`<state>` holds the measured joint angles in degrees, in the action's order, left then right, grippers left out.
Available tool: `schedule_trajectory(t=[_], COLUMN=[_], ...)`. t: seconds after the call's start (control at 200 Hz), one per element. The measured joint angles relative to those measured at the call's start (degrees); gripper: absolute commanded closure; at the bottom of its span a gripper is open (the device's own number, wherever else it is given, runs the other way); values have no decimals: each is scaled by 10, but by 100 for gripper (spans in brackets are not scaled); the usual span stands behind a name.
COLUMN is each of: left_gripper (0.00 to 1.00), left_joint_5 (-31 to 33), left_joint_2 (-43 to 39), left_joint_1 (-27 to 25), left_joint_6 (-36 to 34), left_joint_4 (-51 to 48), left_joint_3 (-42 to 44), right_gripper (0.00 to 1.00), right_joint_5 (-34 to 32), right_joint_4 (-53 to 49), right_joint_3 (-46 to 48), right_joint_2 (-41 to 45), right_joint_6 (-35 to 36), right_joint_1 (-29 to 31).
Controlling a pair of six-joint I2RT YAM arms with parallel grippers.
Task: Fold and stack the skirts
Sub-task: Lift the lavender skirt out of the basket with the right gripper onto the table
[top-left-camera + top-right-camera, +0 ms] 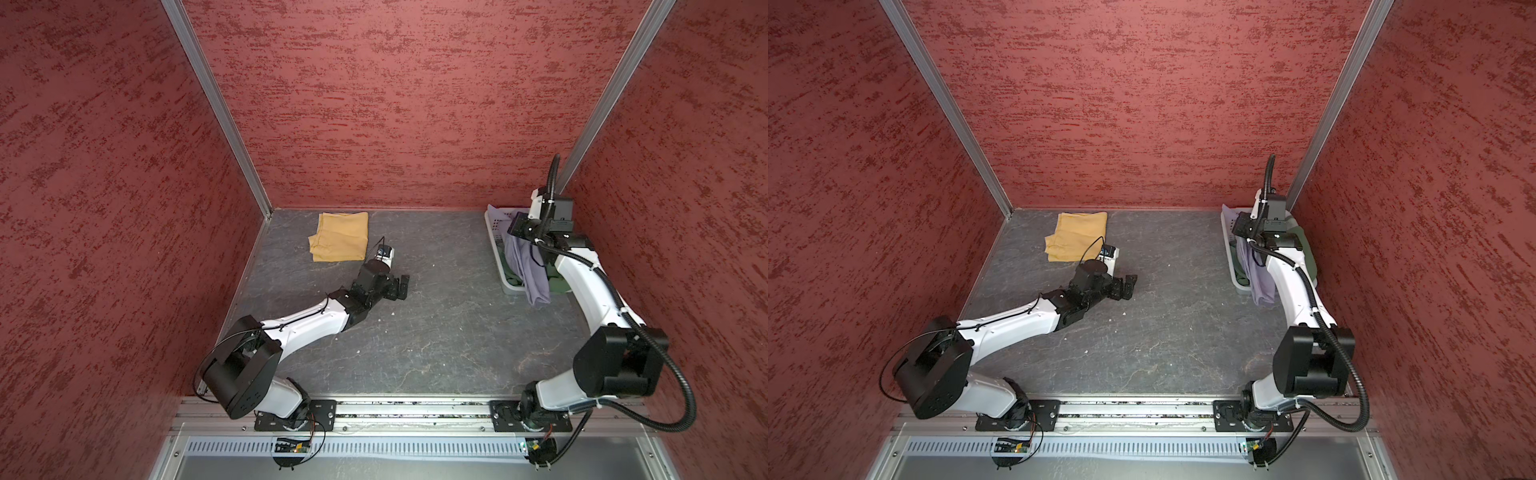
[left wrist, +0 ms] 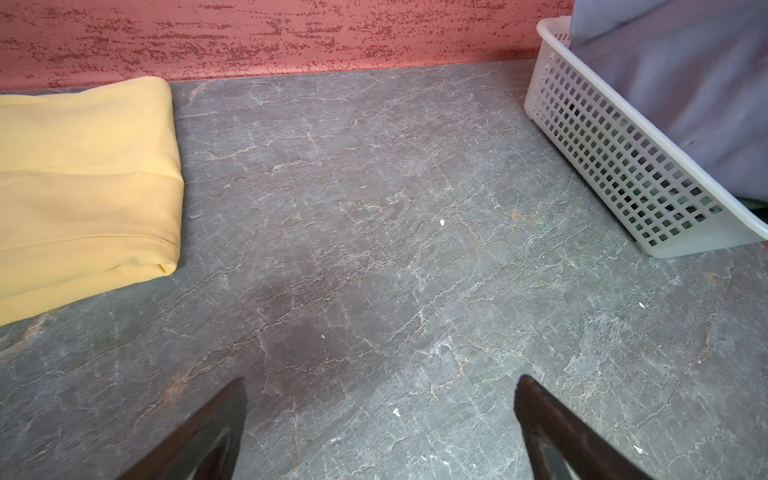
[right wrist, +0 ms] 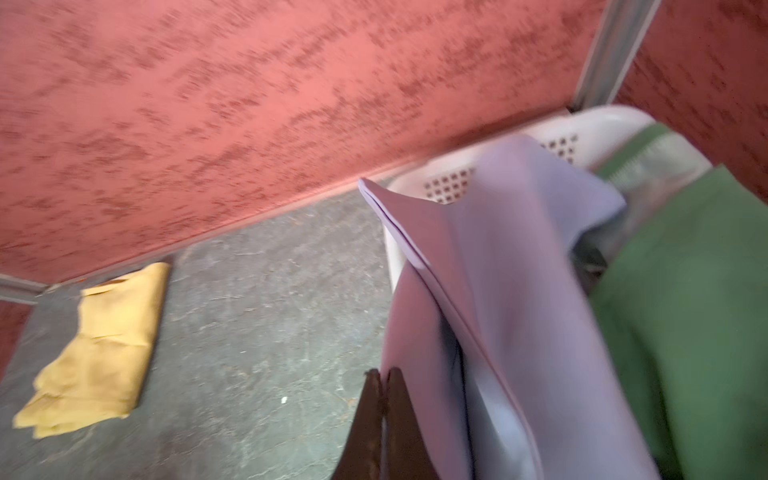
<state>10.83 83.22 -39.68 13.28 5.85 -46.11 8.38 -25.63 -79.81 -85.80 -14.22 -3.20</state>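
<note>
The mustard yellow skirt (image 1: pixel 340 237) (image 1: pixel 1077 237) lies folded at the back left of the table, also seen in the wrist views (image 2: pixel 83 187) (image 3: pixel 99 353). My right gripper (image 1: pixel 517 230) (image 1: pixel 1241 232) (image 3: pixel 384 374) hovers over the white basket (image 1: pixel 496 232), shut on the lavender skirt (image 1: pixel 528 266) (image 3: pixel 519 291), which hangs from it and trails over the basket's near end. The dark green skirt (image 1: pixel 557 282) (image 3: pixel 685 291) stays in the basket underneath. My left gripper (image 1: pixel 401 286) (image 1: pixel 1127 286) (image 2: pixel 380 384) stands open and empty just above the mid-table, right of the yellow skirt.
The basket (image 2: pixel 602 145) sits in the back right corner against the red walls. Grey stone tabletop (image 1: pixel 415 332) runs between the two arms. Small white crumbs dot its surface.
</note>
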Motion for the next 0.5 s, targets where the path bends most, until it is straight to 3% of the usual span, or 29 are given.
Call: schedule_trajectory(t=[0.261, 0.501], left_gripper=[1, 0], left_joint_5=[14, 23], left_joint_2=[-3, -12], left_joint_1=[2, 14], left_joint_6=[0, 0], left_joint_4=[21, 34], left_joint_3=[17, 22], right_gripper=[100, 100], right_joint_5=[115, 201], right_joint_4=[-34, -63], right_joint_3=[-33, -90], right_joint_2=[42, 41], right_joint_6=[30, 55], right_joint_1=[14, 85])
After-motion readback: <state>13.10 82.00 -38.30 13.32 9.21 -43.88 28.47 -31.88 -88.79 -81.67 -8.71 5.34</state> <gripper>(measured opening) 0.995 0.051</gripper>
